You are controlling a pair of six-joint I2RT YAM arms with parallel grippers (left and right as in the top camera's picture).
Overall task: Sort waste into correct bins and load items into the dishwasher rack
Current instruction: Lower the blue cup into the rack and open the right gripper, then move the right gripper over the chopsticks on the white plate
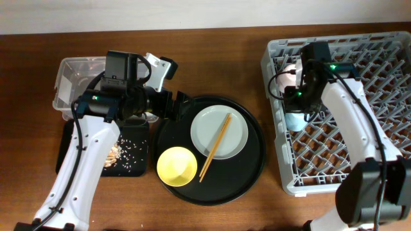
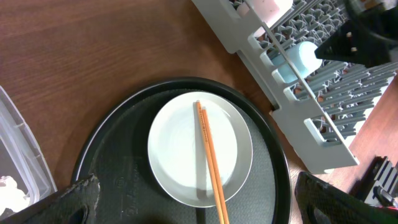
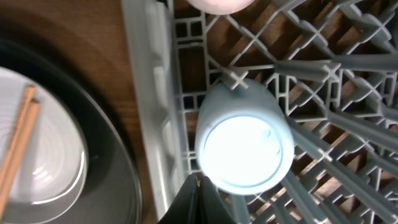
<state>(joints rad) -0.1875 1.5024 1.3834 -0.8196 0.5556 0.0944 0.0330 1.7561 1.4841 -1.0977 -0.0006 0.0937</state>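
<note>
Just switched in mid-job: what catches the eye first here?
The big grey rack on the right, with a blue cup sitting in it near its left wall, right gripper shut just by it. Then the round black tray in the centre: chopsticks lie across the plate, a yellow bowl beside it.

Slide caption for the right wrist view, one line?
Right gripper, shut, next to the light blue cup in the dishwasher rack; plate and chopsticks at left.

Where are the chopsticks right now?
In the overhead view the chopsticks lie diagonally across the plate on the round black tray, mid-table, their lower end reaching past the plate's edge beside the yellow bowl.
</note>
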